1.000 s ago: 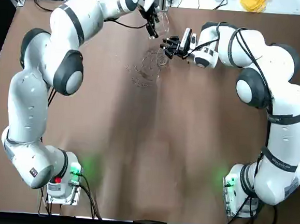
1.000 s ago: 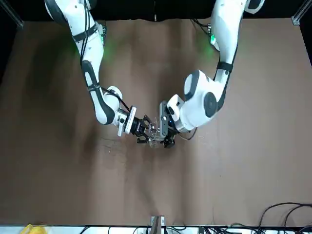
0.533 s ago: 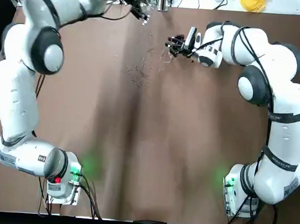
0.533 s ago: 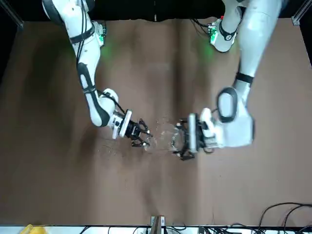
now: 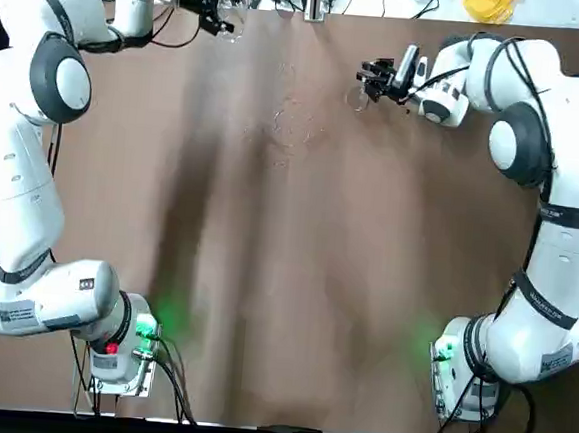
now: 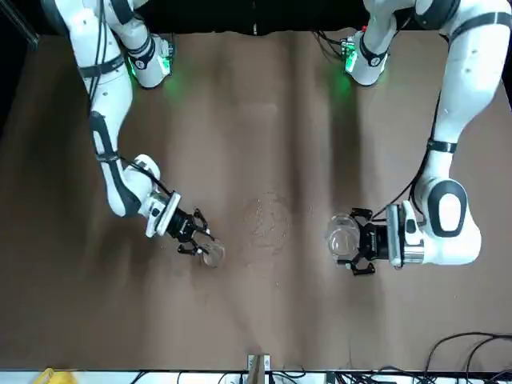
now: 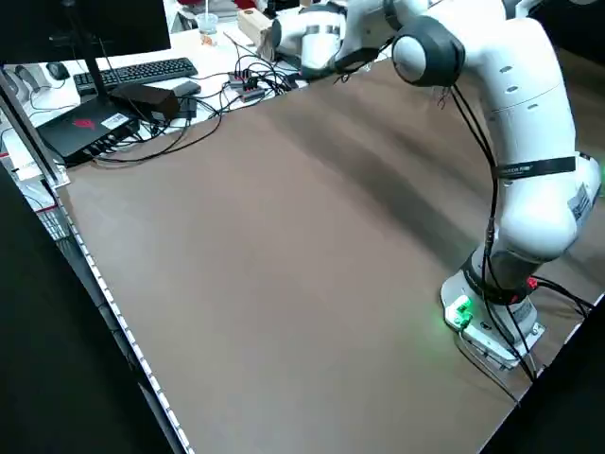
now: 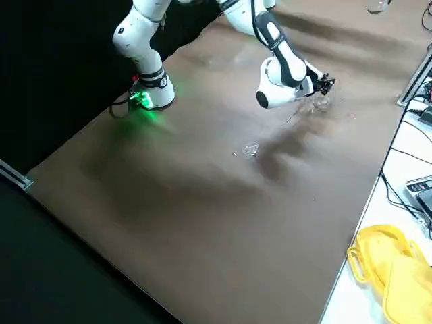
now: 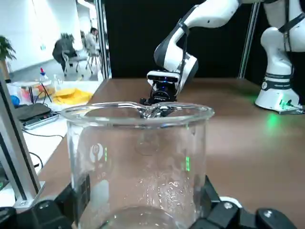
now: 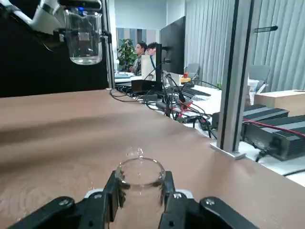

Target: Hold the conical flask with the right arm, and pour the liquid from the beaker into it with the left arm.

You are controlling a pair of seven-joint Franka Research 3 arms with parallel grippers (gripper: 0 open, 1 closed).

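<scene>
Conical flask (image 6: 214, 254) sits clamped in my right jaws at one o'clock, past the middle of the surface (image 6: 264, 312); my left jaws grip the upright beaker (image 9: 138, 162) at eleven, well apart. Both holds are done. Spilled drops (image 8: 250, 149) suggest pouring has been tried—yet I cannot tell how much liquid reached the flask, or whether any remains to pour.

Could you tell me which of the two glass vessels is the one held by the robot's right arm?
It is the conical flask, in the right tool; the wider, straight-sided beaker is in the left tool.
</scene>
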